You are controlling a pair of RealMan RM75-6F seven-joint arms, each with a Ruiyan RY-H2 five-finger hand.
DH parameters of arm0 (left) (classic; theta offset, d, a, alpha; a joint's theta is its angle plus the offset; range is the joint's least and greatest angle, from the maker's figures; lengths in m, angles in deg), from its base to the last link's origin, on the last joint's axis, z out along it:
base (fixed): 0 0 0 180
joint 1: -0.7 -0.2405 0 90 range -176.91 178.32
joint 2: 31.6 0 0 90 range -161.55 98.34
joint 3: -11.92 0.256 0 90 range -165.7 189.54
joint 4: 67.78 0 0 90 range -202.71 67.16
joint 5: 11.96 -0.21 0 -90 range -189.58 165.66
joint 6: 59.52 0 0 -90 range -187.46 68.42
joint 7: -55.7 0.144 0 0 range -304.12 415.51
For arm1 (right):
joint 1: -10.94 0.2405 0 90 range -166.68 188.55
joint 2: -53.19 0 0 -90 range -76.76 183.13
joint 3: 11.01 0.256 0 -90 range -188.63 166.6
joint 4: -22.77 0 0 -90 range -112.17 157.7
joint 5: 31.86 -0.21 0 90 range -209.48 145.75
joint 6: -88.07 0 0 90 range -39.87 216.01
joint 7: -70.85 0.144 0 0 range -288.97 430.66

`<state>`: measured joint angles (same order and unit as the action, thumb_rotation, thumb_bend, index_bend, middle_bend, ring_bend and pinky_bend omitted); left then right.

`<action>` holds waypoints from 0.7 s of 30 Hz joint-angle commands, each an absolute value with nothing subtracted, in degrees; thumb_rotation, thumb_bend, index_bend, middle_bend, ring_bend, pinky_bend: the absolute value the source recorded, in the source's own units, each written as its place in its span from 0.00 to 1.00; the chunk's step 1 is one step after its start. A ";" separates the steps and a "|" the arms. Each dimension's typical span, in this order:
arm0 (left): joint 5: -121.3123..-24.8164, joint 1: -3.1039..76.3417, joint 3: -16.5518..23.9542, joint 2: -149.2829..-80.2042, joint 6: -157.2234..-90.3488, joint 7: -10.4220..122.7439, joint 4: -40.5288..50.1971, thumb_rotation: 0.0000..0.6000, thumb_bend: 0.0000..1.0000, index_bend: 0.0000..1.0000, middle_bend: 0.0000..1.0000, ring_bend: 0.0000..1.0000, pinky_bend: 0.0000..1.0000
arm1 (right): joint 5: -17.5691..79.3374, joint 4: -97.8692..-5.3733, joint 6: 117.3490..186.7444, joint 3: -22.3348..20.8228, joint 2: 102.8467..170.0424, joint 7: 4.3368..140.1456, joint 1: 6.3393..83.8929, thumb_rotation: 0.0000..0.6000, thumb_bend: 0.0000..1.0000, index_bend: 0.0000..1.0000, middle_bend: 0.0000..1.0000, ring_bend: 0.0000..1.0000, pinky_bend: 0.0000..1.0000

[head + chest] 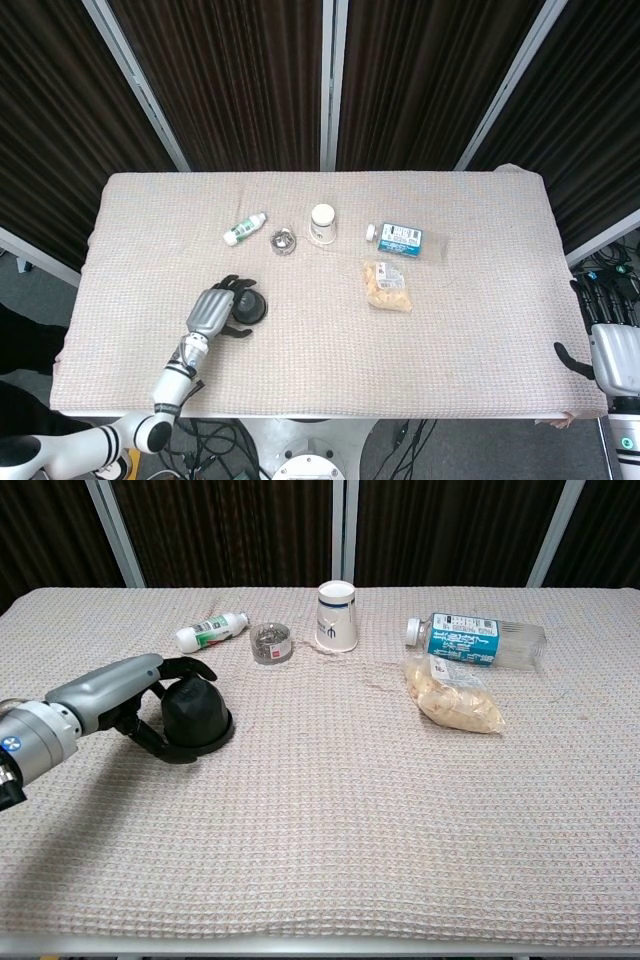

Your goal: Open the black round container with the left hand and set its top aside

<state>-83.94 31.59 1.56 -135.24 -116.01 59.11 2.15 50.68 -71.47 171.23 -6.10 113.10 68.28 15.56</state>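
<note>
The black round container (252,307) (203,715), with a domed top on a wider base, stands on the left part of the cloth-covered table (480,340). My left hand (212,312) (120,685) reaches in from its left side. Its fingers (187,666) arch over the dome and the thumb (165,748) curls by the base rim, still spread wide around the container rather than clamped on it. My right hand (610,352) hangs off the table's right edge in the head view, fingers apart and holding nothing.
Along the back stand a small white bottle lying on its side (244,230) (212,632), a small clear dish (284,240) (269,642) and an upturned paper cup (322,223) (337,616). Further right lie a plastic bottle (405,239) (478,640) and a snack bag (387,285) (452,698).
</note>
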 commanded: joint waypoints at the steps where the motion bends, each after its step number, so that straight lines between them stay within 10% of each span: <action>1: -84.14 31.97 1.78 -135.55 -115.83 58.95 1.62 1.00 0.00 0.18 0.21 0.12 0.27 | 50.61 -71.41 171.17 -6.13 113.08 68.31 15.55 1.00 0.15 0.01 0.00 0.00 0.00; 21: -82.15 33.22 1.63 -137.21 -114.68 57.89 -1.16 1.00 0.00 0.18 0.28 0.15 0.27 | 49.01 -70.87 169.88 -6.13 113.17 68.26 15.60 1.00 0.15 0.01 0.00 0.00 0.00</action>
<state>-82.16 33.20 1.63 -137.20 -114.69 57.90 -1.14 49.01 -70.88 169.88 -6.13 113.17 68.26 15.60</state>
